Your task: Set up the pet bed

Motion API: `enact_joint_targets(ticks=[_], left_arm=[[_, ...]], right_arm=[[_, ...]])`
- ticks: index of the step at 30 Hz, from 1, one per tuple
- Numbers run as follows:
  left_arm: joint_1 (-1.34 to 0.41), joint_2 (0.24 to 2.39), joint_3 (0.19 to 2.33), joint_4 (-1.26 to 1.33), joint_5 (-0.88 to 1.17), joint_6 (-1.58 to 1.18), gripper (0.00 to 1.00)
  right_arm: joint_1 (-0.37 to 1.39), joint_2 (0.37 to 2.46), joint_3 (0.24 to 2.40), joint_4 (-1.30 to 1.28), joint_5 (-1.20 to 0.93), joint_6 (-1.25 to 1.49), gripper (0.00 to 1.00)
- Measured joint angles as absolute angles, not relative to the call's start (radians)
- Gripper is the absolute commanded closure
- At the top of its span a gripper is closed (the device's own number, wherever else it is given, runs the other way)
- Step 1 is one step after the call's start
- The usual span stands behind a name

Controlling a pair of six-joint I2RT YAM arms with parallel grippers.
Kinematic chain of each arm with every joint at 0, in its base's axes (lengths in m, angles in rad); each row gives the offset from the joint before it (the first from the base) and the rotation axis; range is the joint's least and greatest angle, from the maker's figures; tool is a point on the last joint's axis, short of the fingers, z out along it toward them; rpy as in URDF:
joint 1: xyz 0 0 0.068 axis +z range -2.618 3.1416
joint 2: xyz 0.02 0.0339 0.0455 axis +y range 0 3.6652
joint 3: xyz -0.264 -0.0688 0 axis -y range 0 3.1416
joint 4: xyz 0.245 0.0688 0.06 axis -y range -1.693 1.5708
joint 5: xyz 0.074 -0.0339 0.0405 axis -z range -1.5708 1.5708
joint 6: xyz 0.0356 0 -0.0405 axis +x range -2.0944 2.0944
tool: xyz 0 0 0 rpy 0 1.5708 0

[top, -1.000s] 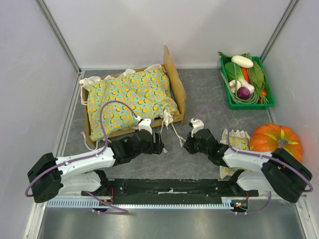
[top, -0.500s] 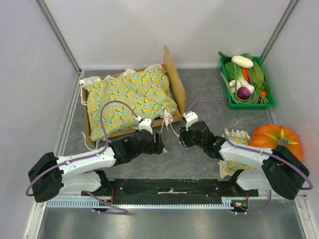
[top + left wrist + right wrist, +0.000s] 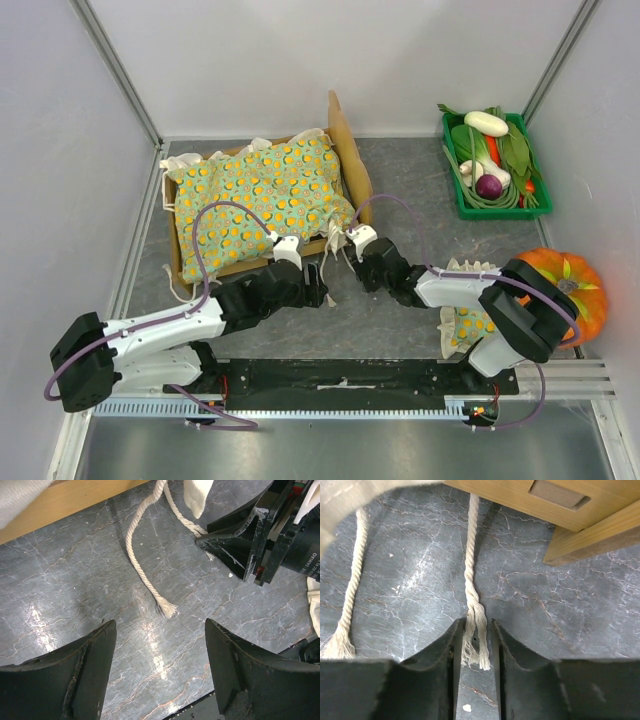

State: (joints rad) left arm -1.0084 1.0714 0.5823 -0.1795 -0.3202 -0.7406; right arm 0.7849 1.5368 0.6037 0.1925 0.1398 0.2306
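Observation:
The pet bed (image 3: 352, 172), a light-wood frame with a tall headboard, stands at the back left under a green orange-dotted blanket (image 3: 265, 195). White ropes trail from the blanket onto the table. My right gripper (image 3: 352, 262) is low at the bed's near corner (image 3: 560, 500). It is open by a narrow gap, and the frayed end of one rope (image 3: 472, 580) lies between its fingertips (image 3: 474, 630). My left gripper (image 3: 318, 290) hangs wide open over bare table (image 3: 160, 630), just short of another rope's end (image 3: 145, 575). The bed's wooden side (image 3: 65, 502) runs along the top left.
A small matching pillow (image 3: 478, 278) lies under my right arm. An orange pumpkin (image 3: 565, 285) sits at the right edge. At the back right, a green tray (image 3: 497, 210) holds vegetables. White walls enclose the grey marbled table (image 3: 400, 190).
My right arm has swung left to the bed's near corner. Its gripper went from shut to open, with the rope end now between its jaws. The left arm is still.

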Motion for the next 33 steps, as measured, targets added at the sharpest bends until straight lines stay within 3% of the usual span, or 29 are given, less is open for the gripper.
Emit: enact_joint_targets(ticks=[6, 12, 23, 33], left_arm=[[-1.008, 1.071, 0.582, -0.185, -0.337, -0.744, 0.21], [-1.008, 1.101, 0.582, -0.185, -0.342, -0.744, 0.16], [-0.972, 1.222, 0.609, -0.165, -0.311, -0.744, 0.14], [-0.962, 1.433, 0.739, -0.155, -0.280, -0.745, 0.15]], right_arm=[[0.824, 1.536, 0.595, 0.201, 0.168, 0.250, 1.00], [0.875, 1.519, 0.581, 0.187, 0.216, 0.350, 1.00], [0.920, 1.243, 0.425, 0.003, 0.144, 0.551, 1.00], [0.936, 1.223, 0.424, -0.039, 0.076, 0.570, 1.00]])
